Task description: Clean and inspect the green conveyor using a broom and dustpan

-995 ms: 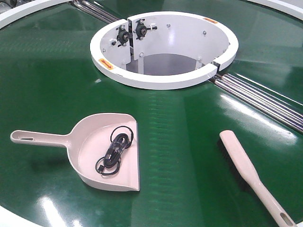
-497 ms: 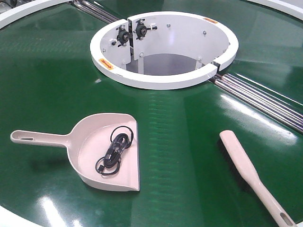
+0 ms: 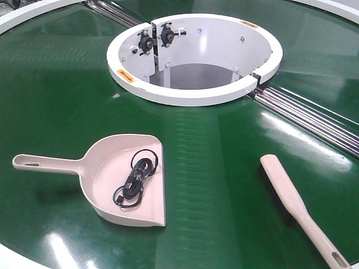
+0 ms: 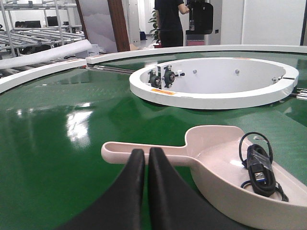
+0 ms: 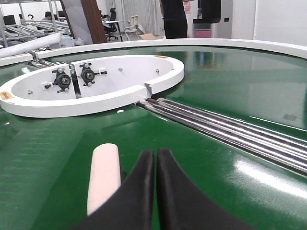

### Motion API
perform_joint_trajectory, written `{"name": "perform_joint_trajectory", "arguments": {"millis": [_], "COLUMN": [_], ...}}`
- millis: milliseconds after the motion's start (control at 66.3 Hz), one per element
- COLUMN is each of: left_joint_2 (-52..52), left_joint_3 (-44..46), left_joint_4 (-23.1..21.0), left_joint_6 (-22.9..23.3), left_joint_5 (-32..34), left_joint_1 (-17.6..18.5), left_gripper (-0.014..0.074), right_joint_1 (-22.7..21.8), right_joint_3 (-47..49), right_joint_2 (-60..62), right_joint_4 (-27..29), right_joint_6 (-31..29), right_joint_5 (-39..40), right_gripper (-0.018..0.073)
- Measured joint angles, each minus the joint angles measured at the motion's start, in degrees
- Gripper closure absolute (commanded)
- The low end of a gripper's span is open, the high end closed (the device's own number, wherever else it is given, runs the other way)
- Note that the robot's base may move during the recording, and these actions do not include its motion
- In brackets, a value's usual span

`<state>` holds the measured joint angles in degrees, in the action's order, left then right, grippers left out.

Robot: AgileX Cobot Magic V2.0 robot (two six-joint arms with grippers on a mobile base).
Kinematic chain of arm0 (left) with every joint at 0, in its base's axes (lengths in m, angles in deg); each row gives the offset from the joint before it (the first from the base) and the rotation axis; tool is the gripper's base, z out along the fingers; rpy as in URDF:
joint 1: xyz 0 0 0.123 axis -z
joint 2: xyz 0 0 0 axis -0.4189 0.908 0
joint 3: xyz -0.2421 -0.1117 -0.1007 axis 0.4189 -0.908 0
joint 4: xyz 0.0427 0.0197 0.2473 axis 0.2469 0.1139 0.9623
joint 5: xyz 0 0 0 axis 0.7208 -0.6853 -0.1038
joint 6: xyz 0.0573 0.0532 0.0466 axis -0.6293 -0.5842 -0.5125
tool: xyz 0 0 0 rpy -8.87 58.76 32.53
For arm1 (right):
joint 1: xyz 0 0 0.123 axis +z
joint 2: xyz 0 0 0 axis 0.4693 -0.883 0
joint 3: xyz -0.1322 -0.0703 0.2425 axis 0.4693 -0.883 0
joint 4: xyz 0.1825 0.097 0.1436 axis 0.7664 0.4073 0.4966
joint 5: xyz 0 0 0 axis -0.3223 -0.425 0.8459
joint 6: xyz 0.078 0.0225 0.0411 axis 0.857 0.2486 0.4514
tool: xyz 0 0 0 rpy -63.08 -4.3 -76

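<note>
Left gripper (image 4: 147, 154) low over green conveyor (image 3: 56, 101), jaws clenched empty, dustpan (image 4: 225, 167) handle just ahead. Right gripper (image 5: 156, 155) likewise clenched; broom (image 5: 103, 177) just left.

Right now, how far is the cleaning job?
Done: a black cable already lies in the dustpan. In hand: nothing; the left gripper and right gripper are shut and empty. Left: the broom lies untouched on the green conveyor.

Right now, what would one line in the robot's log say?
left gripper: shut, empty | right gripper: shut, empty | dustpan: on green conveyor, holds black cable | broom: on belt
</note>
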<state>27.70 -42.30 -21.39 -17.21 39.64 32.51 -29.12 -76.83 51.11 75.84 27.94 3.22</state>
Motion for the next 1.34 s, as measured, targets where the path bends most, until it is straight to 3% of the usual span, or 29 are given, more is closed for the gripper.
{"name": "perform_joint_trajectory", "arguments": {"millis": [1341], "left_joint_2": [0.0], "left_joint_3": [0.0], "left_joint_4": [0.0], "left_joint_6": [0.0], "left_joint_5": [0.0], "left_joint_1": [0.0], "left_gripper": [0.0603], "right_joint_1": [0.0], "right_joint_3": [0.0], "right_joint_2": [0.0], "right_joint_4": [-0.1], "right_joint_6": [0.0], "right_joint_5": [-0.3], "right_gripper": [0.0569]}}
